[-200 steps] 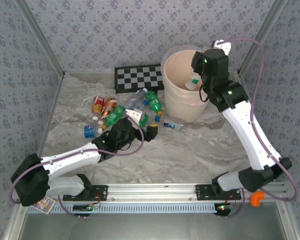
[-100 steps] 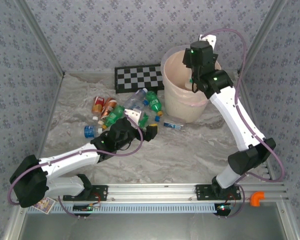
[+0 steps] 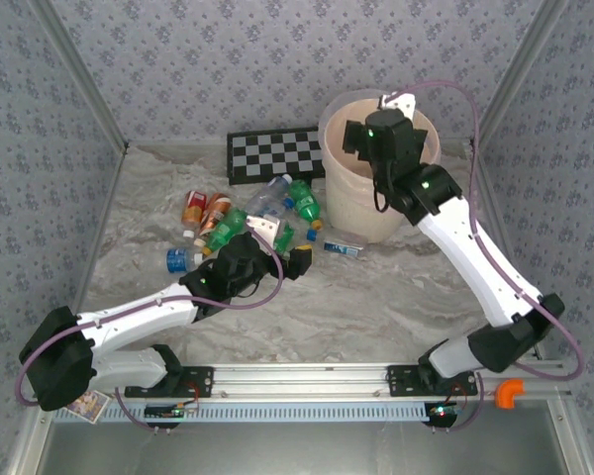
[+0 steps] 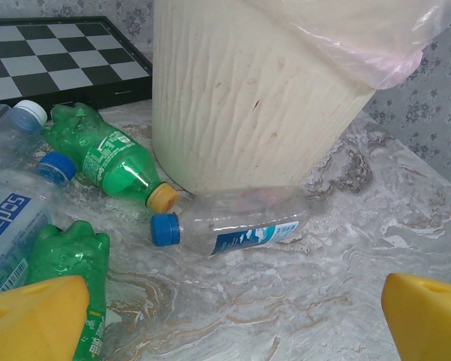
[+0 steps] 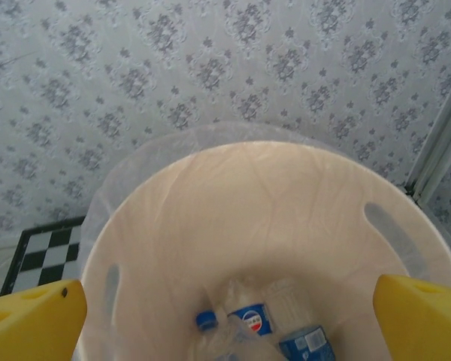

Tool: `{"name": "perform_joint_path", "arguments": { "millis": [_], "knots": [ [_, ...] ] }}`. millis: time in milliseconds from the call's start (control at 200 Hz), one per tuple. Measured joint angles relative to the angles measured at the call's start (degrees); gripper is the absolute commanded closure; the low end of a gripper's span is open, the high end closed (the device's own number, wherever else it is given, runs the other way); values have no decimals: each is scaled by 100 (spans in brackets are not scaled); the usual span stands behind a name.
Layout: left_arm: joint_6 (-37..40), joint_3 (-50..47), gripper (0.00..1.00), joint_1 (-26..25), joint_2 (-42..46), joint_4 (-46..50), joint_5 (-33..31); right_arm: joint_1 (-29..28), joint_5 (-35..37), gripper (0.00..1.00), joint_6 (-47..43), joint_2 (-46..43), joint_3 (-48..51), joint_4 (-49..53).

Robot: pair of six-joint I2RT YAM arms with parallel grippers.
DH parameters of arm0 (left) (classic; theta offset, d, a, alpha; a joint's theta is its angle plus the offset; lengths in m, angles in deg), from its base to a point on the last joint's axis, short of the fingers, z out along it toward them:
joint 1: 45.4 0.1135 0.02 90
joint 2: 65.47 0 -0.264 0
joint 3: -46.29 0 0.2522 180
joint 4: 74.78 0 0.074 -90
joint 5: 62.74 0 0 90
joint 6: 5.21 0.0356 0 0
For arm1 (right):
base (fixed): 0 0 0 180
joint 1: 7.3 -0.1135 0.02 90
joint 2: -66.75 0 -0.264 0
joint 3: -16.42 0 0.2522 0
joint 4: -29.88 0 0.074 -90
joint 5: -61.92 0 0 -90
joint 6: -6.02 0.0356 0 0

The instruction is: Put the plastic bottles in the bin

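Note:
The bin (image 3: 361, 213), a big cream bucket with a clear liner, stands at the back right. My right gripper (image 3: 361, 148) hovers over its mouth, open and empty. In the right wrist view the gripper (image 5: 225, 316) looks down on the bin wall (image 5: 233, 210) and on clear blue-labelled bottles (image 5: 286, 327) at the bottom. Several plastic bottles (image 3: 238, 213) lie left of the bin. My left gripper (image 3: 285, 244) is open beside them. Ahead of it (image 4: 233, 323) a clear blue-capped bottle (image 4: 233, 226) lies against the bin (image 4: 263, 98), apart from the fingers. A green yellow-capped bottle (image 4: 105, 154) lies left of that.
A black-and-white checkerboard (image 3: 274, 153) lies flat by the back wall behind the bottles. Patterned walls close in the table on three sides. Bare marble surface (image 3: 376, 297) stretches between the bin and the arm bases.
My right gripper has opened, let go of the bottle it held over the bin, and swung left above the opening. The left arm has not moved.

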Motion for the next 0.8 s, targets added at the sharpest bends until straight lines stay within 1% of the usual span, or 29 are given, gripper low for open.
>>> {"name": "perform_joint_path", "arguments": {
  "millis": [230,345,480,630,800],
  "knots": [
    [-2,0,0,0,0,0,0,-667,-35,1,87,-1110,1373,-133],
    [26,0,0,0,0,9,-20,-852,-42,0,144,-1537,1950,-131],
    [142,0,0,37,-46,24,-225,-975,-144,1,188,-1978,2627,-133],
    [149,0,0,153,-273,24,-457,-1095,-334,1,164,-2295,3228,-63],
    [116,-170,0,188,-378,-216,-610,-1172,-531,1,39,-2302,3628,63]
  ]
}}
